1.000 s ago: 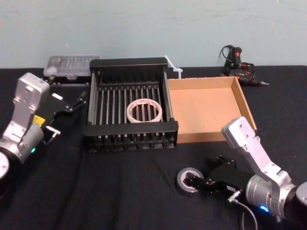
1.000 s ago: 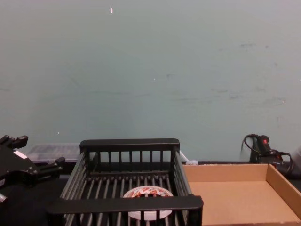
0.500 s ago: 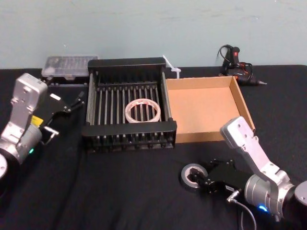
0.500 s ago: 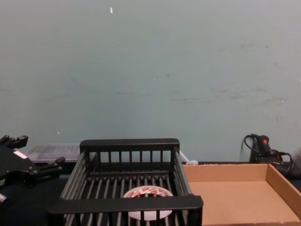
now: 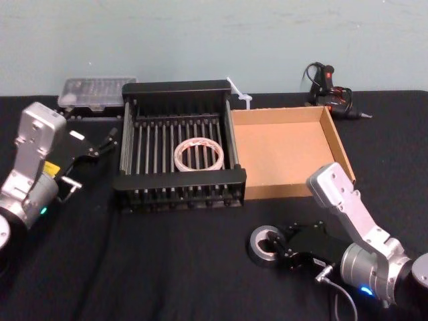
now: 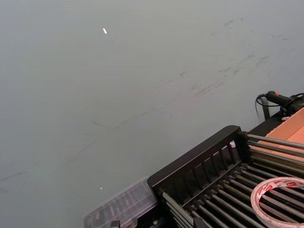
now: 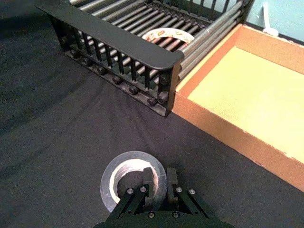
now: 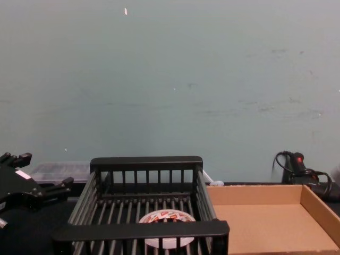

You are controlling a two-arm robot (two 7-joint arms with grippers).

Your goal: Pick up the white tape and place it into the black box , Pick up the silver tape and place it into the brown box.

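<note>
Right end effector sat low over the near right part of the black worktop, fingers clamped on the near wall of the silver tape. In the right wrist view one finger stood inside the roll's hole and the other just outside the rim, both pinching the wall of the silver tape between them. The roll was tipped up in the fingers, near side of both boxes, a little nearer the brown one.

White tape lay flat on the barred floor of the black box, toward its right half. From the chest view it showed low behind the near rim, red printing on its upper face. The left wrist view caught part of the same roll on the bars.

Brown box stood just right of the black box, walls side by side; I could not tell whether they touched. Its floor was bare cardboard.

Left end effector was held off the left wall of the black box, above the worktop, fingers parted and gripping nothing.

On the far side: a clear plastic case at the far left, a small white plastic piece between the boxes' far corners, and a black and red tool with a cord at the far right.
</note>
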